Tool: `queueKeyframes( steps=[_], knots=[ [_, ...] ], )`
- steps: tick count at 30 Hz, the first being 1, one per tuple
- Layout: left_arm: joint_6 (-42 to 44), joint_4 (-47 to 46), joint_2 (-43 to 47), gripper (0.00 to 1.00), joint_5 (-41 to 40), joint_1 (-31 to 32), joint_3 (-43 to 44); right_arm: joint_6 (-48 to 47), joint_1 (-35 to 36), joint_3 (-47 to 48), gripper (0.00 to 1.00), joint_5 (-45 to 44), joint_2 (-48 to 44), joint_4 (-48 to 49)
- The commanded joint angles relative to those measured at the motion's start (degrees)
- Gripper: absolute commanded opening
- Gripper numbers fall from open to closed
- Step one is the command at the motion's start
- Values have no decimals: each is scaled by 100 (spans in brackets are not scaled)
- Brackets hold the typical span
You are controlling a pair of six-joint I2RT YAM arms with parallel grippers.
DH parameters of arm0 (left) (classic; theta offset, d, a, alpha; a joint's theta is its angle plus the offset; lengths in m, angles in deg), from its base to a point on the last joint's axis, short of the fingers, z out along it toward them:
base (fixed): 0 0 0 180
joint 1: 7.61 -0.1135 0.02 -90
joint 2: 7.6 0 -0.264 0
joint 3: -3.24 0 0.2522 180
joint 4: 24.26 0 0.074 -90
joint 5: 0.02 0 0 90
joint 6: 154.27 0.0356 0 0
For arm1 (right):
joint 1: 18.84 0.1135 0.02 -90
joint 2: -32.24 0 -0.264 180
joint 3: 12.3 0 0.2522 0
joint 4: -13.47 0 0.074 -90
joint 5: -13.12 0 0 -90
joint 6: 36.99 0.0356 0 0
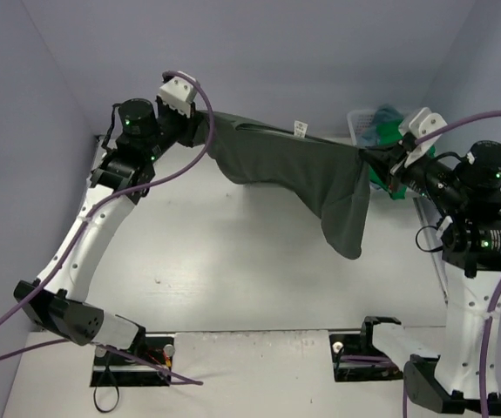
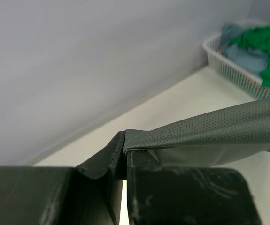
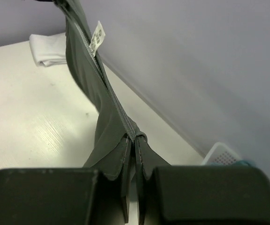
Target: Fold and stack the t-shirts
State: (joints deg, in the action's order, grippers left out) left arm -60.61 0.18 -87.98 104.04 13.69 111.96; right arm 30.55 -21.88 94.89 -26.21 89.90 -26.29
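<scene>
Now the dark grey t-shirt (image 1: pixel 302 165) hangs stretched above the table's (image 1: pixel 233 261) far edge, unfolded, each end clamped in the closed jaws of the left gripper (image 1: pixel 205 122) and right gripper (image 1: pixel 376 159). Green t-shirt (image 2: pixel 261 40) and teal t-shirt (image 2: pixel 247 54) wait in the basket (image 2: pixel 221 56), far right corner. Pale table, lilac walls (image 1: pixel 276 52).

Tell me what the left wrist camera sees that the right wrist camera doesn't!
Only the left wrist view shows the bright green shirt piled in the white basket. Only the right wrist view shows the white shirt lying on the table and the little label on the dark grey shirt. Both show that grey shirt pinched in shut fingers, by the left gripper in one and the right gripper in the other, plus the table and a bit of basket.
</scene>
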Motion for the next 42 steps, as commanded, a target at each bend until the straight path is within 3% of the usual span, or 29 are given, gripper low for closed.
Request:
queueKeyframes(
  steps=[1,5,8,11,15,24,30,36,42],
  knots=[
    [240,-330,180,0,-307,-152,259,-224,-99,140,0,-337,174,253],
    [276,-14,259,0,-308,-161,838,3,-99,343,0,-734,183,393],
    [162,250,373,0,-168,-161,1086,206,-91,465,0,-272,139,359],
    [109,365,663,0,-88,-152,912,373,-99,370,0,90,-27,236],
    [196,461,1059,0,-202,-153,822,295,-99,342,0,-83,-370,218],
    [-120,1015,1744,0,8,-170,1464,409,-99,730,0,-49,-713,253],
    [-304,1103,2026,0,500,-196,1070,506,-108,423,0,162,-810,297],
    [-217,884,1746,0,800,-179,437,304,-108,-297,0,118,-503,551],
    [152,418,525,0,703,-179,585,233,-99,-694,0,-110,472,1315]
  ],
)
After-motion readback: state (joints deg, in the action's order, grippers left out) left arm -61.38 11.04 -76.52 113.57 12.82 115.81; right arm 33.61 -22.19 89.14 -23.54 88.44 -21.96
